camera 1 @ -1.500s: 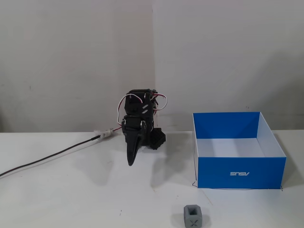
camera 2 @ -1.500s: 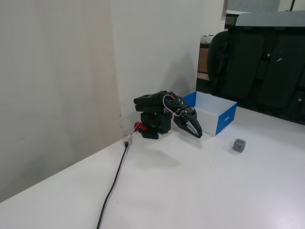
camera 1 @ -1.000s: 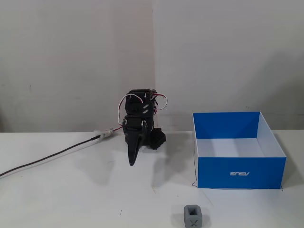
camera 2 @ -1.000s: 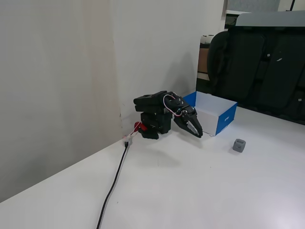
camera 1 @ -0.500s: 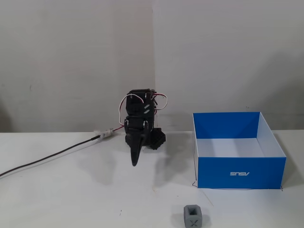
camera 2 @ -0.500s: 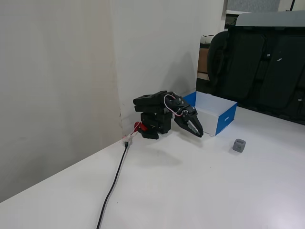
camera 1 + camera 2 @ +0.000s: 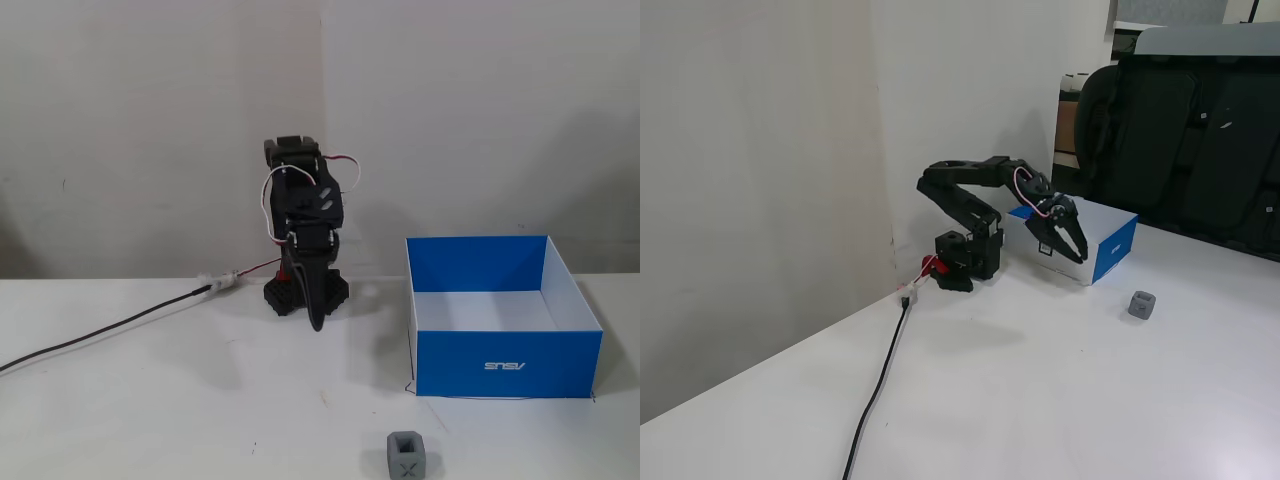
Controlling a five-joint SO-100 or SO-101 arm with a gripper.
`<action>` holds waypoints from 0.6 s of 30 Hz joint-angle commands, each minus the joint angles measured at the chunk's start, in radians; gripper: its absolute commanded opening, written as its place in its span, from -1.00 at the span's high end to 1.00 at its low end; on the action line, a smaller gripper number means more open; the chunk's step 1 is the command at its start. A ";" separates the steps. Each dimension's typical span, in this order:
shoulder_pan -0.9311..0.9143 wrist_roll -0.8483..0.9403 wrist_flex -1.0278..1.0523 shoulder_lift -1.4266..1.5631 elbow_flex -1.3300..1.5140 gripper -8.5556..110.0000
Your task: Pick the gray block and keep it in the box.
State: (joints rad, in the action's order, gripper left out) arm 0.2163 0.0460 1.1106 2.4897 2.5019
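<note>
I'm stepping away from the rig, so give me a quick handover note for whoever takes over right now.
Gripper: empty, raised off the table, jaws look closed or nearly so; can't tell for sure.
Block: on the table in front of the box, X face toward the camera in a fixed view, untouched.
Box: on the table beside the arm, nothing visible inside.
Done: nothing yet.
Left: reach the block, grasp it, carry it over, release in the box.

A black arm point(image 7: 970, 190) with red and white wires, ending in a pointed black gripper point(image 7: 1072, 243).
</note>
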 commanded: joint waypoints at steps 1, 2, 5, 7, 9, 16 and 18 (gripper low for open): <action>0.071 -0.012 0.035 -0.080 -0.196 0.85; 0.106 -0.017 0.031 -0.094 -0.215 0.85; 0.133 -0.020 -0.006 -0.152 -0.183 0.85; 0.114 -0.020 -0.043 -0.295 -0.190 0.82; 0.101 -0.020 -0.021 -0.497 -0.284 0.80; 0.138 -0.026 -0.029 -0.624 -0.345 0.45; 0.147 -0.026 -0.029 -0.658 -0.368 0.36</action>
State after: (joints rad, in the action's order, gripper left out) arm 0.3528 0.0245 1.0907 1.8331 2.2197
